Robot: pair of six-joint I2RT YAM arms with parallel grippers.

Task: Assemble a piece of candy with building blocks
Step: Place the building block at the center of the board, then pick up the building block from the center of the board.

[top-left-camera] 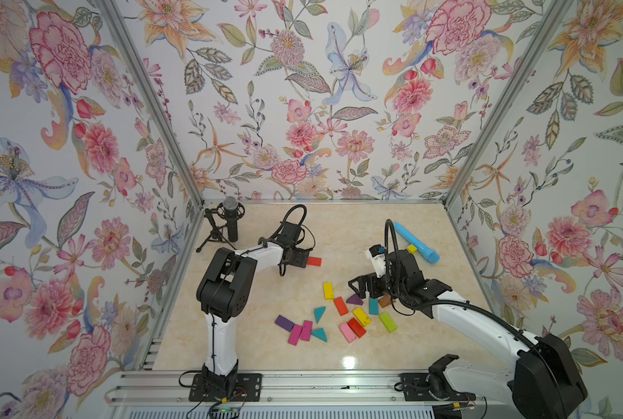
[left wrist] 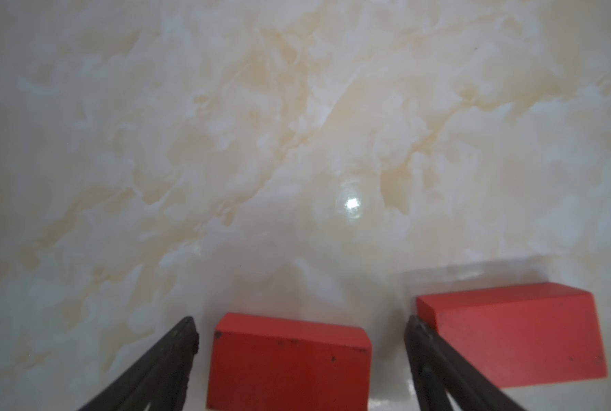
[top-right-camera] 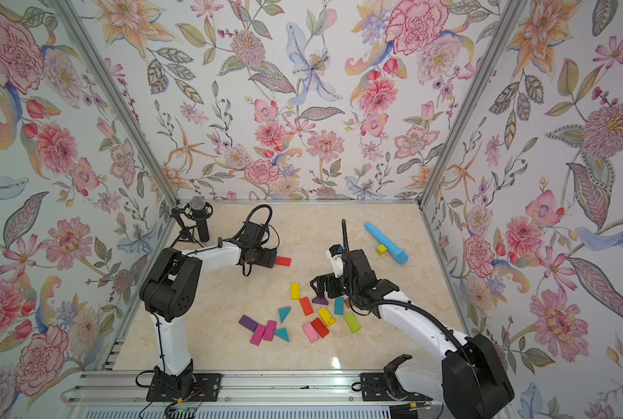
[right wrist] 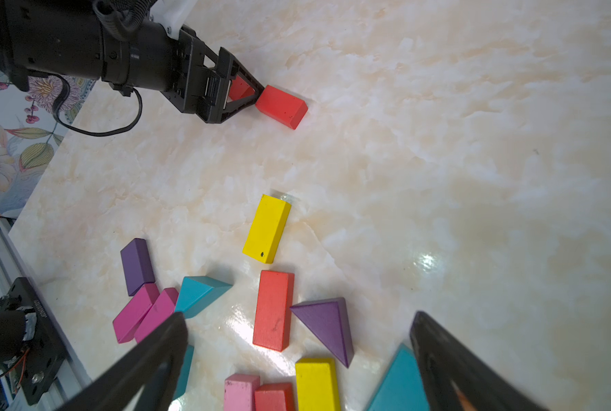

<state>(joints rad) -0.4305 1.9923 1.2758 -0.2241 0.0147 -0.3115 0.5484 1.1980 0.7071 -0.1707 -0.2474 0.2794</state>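
The left tool (left wrist: 299,325) is spread and sits low over the worktop (left wrist: 297,142). A red brick (left wrist: 290,366) lies between its fingers (left wrist: 165,363) with a gap on each side, so nothing is pinched. A second red brick (left wrist: 517,338) lies just outside one finger, near the first but apart from it. Both top views place this tool left of the middle of the worktop, toward the back, a short way from the other pieces.

The right tool (right wrist: 298,316) is also spread wide and holds nothing. It hovers over the scattered building blocks (top-left-camera: 361,316) near the middle. Below it lie an orange-red brick (right wrist: 273,309) and a purple wedge (right wrist: 327,327) just beside each other, with a yellow brick (right wrist: 266,229) a little beyond. To one side, a teal wedge (right wrist: 199,293), two magenta bricks (right wrist: 133,313) and a purple brick (right wrist: 137,265) cluster together. Pink, red, yellow, teal and green pieces lie flat nearer the right arm.

At the far right lies a light-blue tube (top-left-camera: 415,242), with a small yellow cube (top-left-camera: 411,249) just beside it.
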